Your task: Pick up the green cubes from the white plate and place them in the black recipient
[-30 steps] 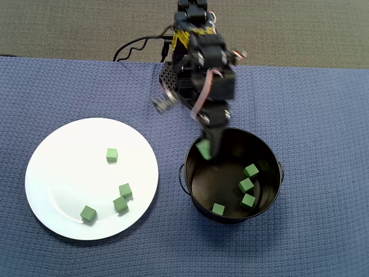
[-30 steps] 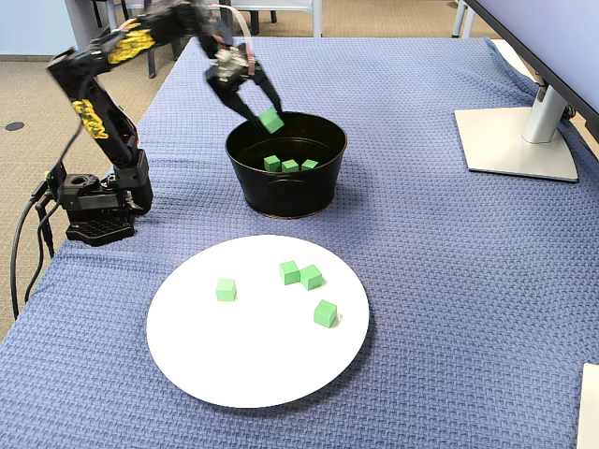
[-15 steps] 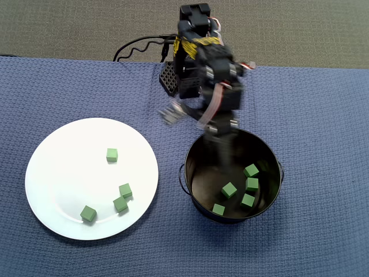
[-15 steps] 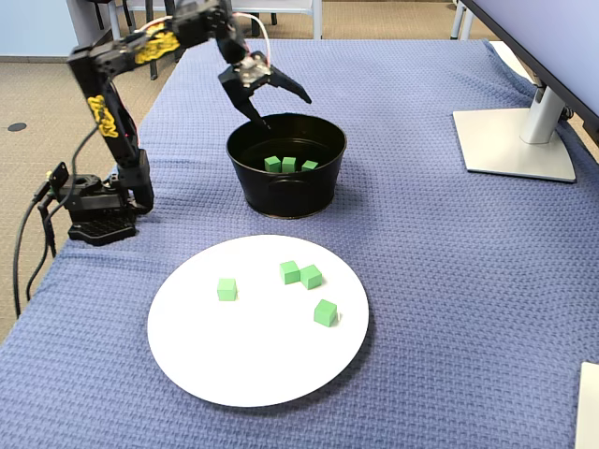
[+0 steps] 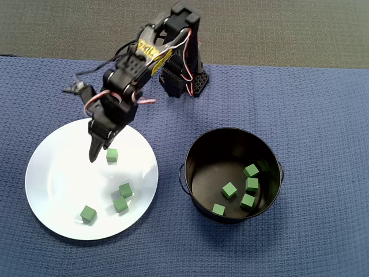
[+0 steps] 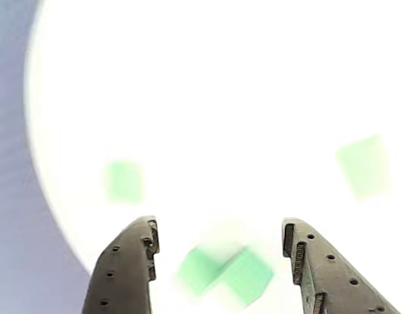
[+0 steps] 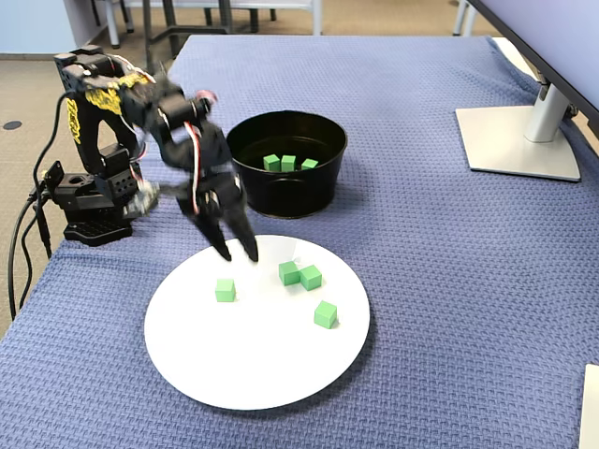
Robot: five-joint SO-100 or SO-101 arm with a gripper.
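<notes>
In the overhead view my gripper (image 5: 99,151) hangs open and empty over the upper part of the white plate (image 5: 57,173), just left of one green cube (image 5: 112,154). Three more green cubes (image 5: 120,203) lie on the plate's lower half. In the fixed view the gripper (image 7: 239,255) is at the plate's (image 7: 234,365) far edge, near two touching cubes (image 7: 289,272). The wrist view, blurred, shows that pair (image 6: 226,271) below the open gripper (image 6: 219,226). The black recipient (image 5: 230,144), right of the plate, holds several green cubes (image 5: 229,190).
A blue woven cloth (image 5: 323,115) covers the table. The arm's base (image 5: 181,81) with its cables stands at the far edge in the overhead view, left of the pot (image 7: 290,192) in the fixed view. A monitor stand (image 7: 515,140) sits at the right.
The gripper let its green cube fall into the black pot, then swung from above the pot across to the white plate, jaws open.
</notes>
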